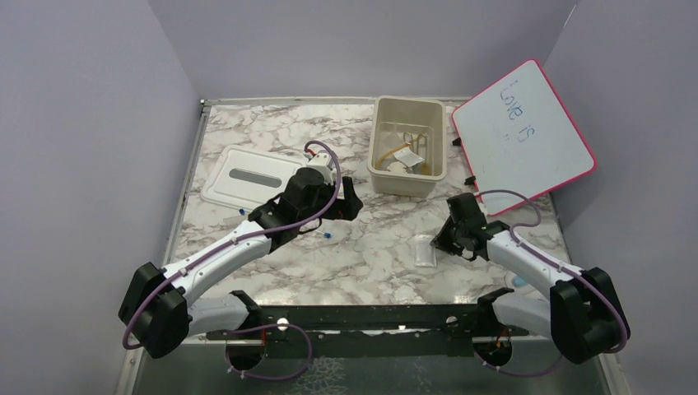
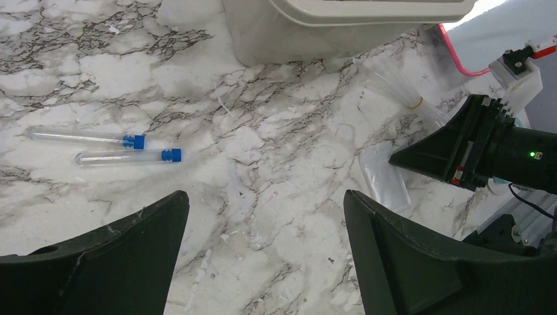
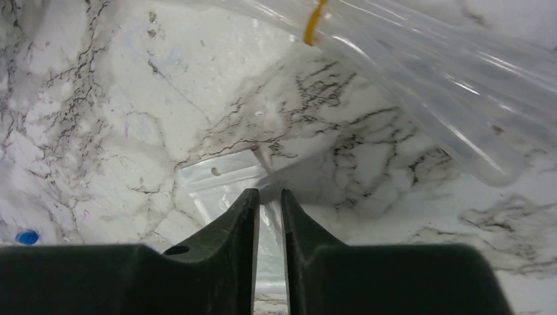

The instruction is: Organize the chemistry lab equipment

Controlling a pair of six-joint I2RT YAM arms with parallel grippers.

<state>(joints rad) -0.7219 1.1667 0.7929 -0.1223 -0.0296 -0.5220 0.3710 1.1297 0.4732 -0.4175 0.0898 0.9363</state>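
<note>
We see the left gripper (image 2: 263, 203) hanging over the marble table (image 1: 362, 271) left of centre, jaws spread wide and nothing between them. Just to its left in its wrist view, two thin blue-capped clear tubes (image 2: 89, 136) (image 2: 128, 157) lie flat side by side on the marble, caps at the same end, close together but apart from the fingers.

On the right side, the right gripper (image 3: 269, 193) is down low at a clear plastic packet (image 1: 424, 249) that lies flat on the table, nearer to us than the beige tub (image 1: 379, 148). Its fingers (image 3: 230, 223) are drawn almost together with only a thin slit between them, and the packet's edge sits right at the tips. We cannot tell whether they actually pinch it.

Just beyond the fingertips lies a banded bundle of clear tubes (image 3: 420, 72), a yellow band around it.

At the far side the tub holds an amber rubber tube (image 1: 403, 152) among small pale items. The white lid (image 1: 247, 177) lies to the tub's left, and the pink-framed whiteboard (image 1: 523, 136) sits to its right.
</note>
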